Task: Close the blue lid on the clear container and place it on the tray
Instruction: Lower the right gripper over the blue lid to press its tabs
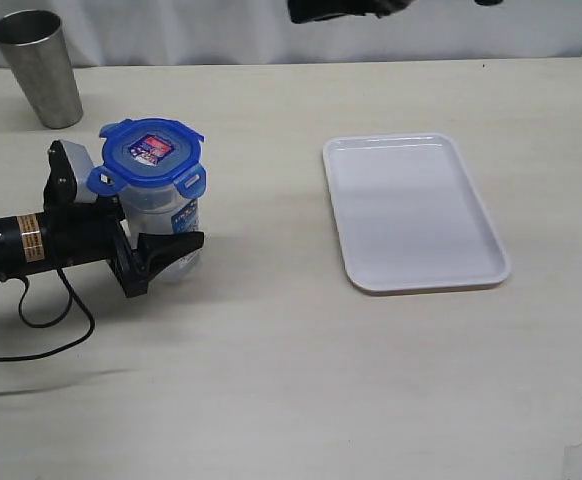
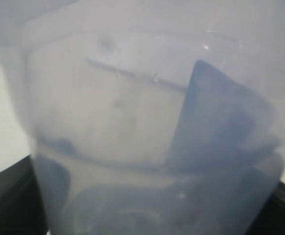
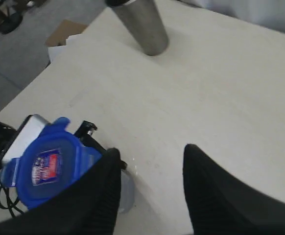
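The clear container (image 1: 168, 215) stands upright on the table at the left, and the blue lid (image 1: 151, 152) sits on top of it with its flaps sticking outward. My left gripper (image 1: 167, 250) reaches in from the left, its black fingers shut around the container's lower body. In the left wrist view the container's wall (image 2: 132, 122) fills the frame. The white tray (image 1: 411, 210) lies flat to the right with nothing on it. My right gripper (image 3: 151, 149) hangs high above the table, open and holding nothing, with the lid (image 3: 44, 166) below and to one side of it.
A grey metal cup (image 1: 39, 68) stands at the back left, also seen as the cup (image 3: 142, 27) in the right wrist view. The left arm's black cable (image 1: 41, 320) trails over the table at the front left.
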Action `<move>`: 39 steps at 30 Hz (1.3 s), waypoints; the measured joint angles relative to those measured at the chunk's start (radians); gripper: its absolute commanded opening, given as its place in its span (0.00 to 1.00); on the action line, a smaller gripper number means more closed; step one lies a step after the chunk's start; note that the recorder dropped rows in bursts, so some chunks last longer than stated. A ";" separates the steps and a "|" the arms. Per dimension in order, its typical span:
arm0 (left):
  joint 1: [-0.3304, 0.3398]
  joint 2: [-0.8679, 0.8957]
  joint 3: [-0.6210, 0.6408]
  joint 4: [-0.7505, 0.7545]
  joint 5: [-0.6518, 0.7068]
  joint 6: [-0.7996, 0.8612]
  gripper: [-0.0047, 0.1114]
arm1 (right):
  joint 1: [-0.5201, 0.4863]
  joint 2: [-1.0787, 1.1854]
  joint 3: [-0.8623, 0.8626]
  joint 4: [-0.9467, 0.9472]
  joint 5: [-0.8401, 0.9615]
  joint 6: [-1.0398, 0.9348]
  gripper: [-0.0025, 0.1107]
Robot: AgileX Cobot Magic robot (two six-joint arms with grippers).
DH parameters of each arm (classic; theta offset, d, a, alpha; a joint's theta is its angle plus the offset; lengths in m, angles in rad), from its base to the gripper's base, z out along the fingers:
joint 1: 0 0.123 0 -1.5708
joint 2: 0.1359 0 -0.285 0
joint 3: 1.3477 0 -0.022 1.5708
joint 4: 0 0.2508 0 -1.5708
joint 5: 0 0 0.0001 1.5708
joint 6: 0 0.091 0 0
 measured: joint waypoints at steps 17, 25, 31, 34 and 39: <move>0.000 0.000 0.000 -0.006 0.000 0.000 0.04 | 0.621 -0.037 -0.008 -0.856 -0.208 0.524 0.38; 0.000 0.000 0.000 -0.006 0.000 0.000 0.04 | 0.687 0.031 -0.013 -1.093 -0.218 0.699 0.41; 0.000 0.000 0.000 -0.006 0.000 -0.002 0.04 | 0.687 0.060 -0.013 -1.100 -0.227 0.708 0.45; 0.000 0.000 0.000 -0.006 0.000 -0.002 0.04 | 0.687 0.066 -0.016 -1.100 -0.232 0.710 0.44; 0.000 0.002 0.000 -0.012 0.000 -0.010 0.04 | 0.687 0.091 -0.024 -1.100 -0.250 0.714 0.44</move>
